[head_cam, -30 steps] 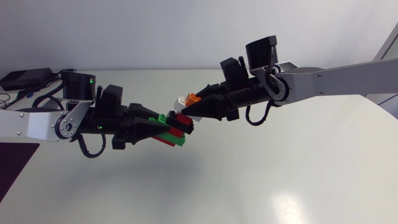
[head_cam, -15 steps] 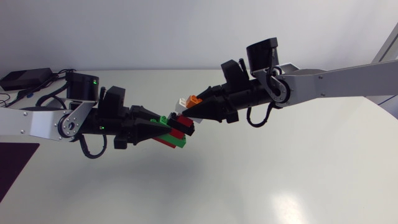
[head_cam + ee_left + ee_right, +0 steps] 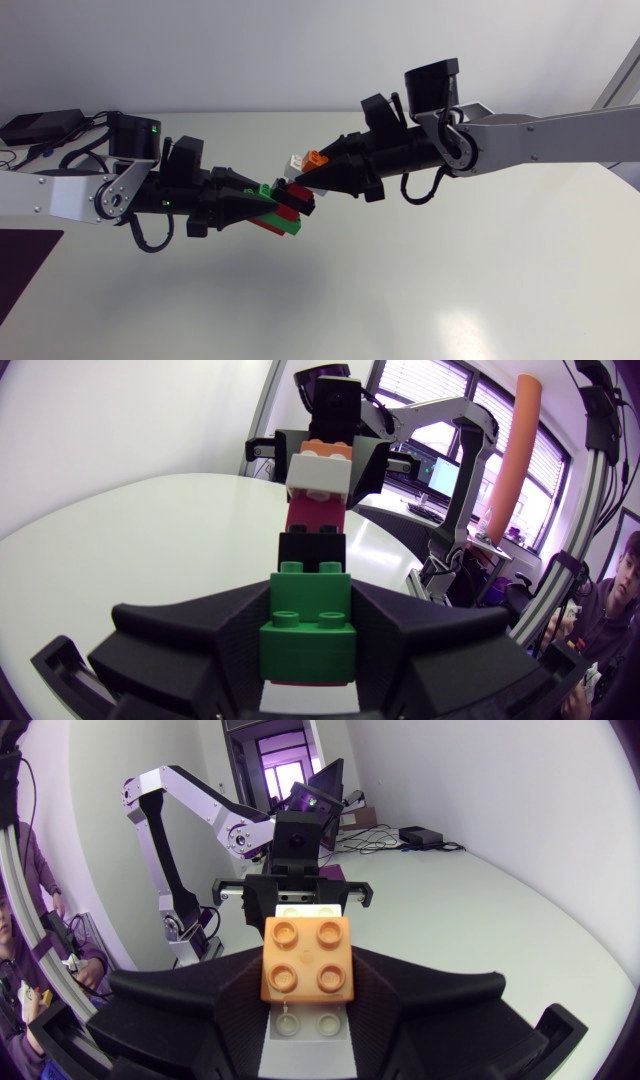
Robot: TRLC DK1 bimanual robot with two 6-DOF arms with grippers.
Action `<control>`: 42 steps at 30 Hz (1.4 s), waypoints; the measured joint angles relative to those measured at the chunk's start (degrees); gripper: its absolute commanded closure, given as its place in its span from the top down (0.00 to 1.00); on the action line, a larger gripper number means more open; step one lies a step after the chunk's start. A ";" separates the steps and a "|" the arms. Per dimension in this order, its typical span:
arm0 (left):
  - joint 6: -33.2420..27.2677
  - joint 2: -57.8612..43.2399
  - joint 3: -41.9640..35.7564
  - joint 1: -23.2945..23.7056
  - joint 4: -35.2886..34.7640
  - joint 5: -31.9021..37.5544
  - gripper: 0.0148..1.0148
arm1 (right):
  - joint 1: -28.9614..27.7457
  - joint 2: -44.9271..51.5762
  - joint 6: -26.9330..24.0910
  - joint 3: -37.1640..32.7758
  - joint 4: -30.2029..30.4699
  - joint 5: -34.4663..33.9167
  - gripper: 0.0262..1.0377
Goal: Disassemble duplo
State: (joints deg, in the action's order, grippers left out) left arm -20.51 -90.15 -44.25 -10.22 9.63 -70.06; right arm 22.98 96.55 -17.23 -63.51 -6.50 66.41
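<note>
A Duplo stack hangs in the air over the table, held between my two arms. In the left wrist view its bricks run green, black, red, white, then orange. My left gripper is shut on the green end, its fingers flanking the green brick. My right gripper comes in from the other side and is shut on the far end, where the orange brick sits on the white brick. The two grippers' tips nearly meet.
A black box with cables lies at the table's far left corner. A dark purple mat lies at the left edge. The table's back edge runs behind the arms.
Both arms have shifted slightly to the right; the stack stays almost where it was. Neither grip has changed.
</note>
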 measured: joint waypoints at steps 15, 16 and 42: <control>-0.46 -1.46 -0.02 -1.16 -0.26 2.75 0.01 | -1.64 -3.37 6.36 2.86 -11.63 -12.50 0.22; -0.46 -1.46 -0.02 -1.16 -0.26 2.82 0.01 | -1.64 -3.13 6.84 2.58 -11.30 -16.72 0.22; -0.48 -1.49 -0.02 -1.70 -0.26 3.23 0.01 | 0.02 25.59 2.64 -20.76 14.93 -48.83 0.29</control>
State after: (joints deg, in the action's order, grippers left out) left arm -20.99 -91.64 -44.27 -11.92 9.37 -66.83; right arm 23.00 122.15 -14.59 -84.27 8.43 17.58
